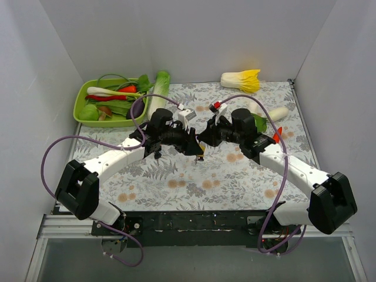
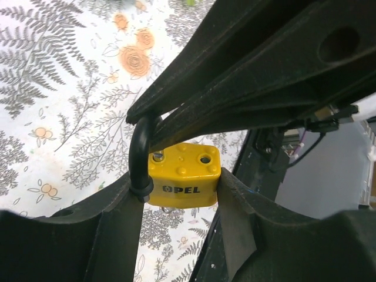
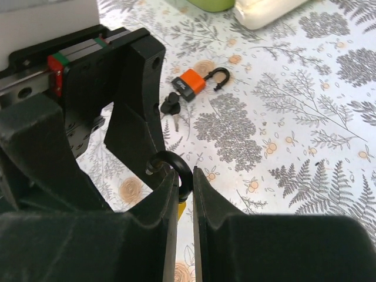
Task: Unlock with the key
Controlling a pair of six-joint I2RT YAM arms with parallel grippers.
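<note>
The yellow padlock [image 2: 183, 175] is held up off the table [image 3: 305, 117], between the 2 arms, over the middle of the floral cloth. The left claw [image 2: 180, 197] is closed on the padlock's body, and 1 finger [image 2: 117, 226] is pressed against each of its 2 short sides, so that the lettered face is turned toward the left wrist camera. A black shackle [image 2: 138, 150] is seen rising from the left end of the body. It is pinched by the right claw [image 3: 185, 176], whose 2 fingers are drawn almost together around the loop; a sliver of yellow is visible just beneath them. 2 holes are shown in the top face of the body, but whether the shackle is latched cannot be told. The key [image 3: 171, 107], black-headed, is lying flat on the table, apart from both claws and just beside an orange padlock [image 3: 191, 85], whose own shackle is swung open. In the top view, a green tray [image 1: 79, 106] filled with vegetables is set at the far left corner, and a yellow-leaved cabbage [image 1: 242, 80] is placed by the far wall.
</note>
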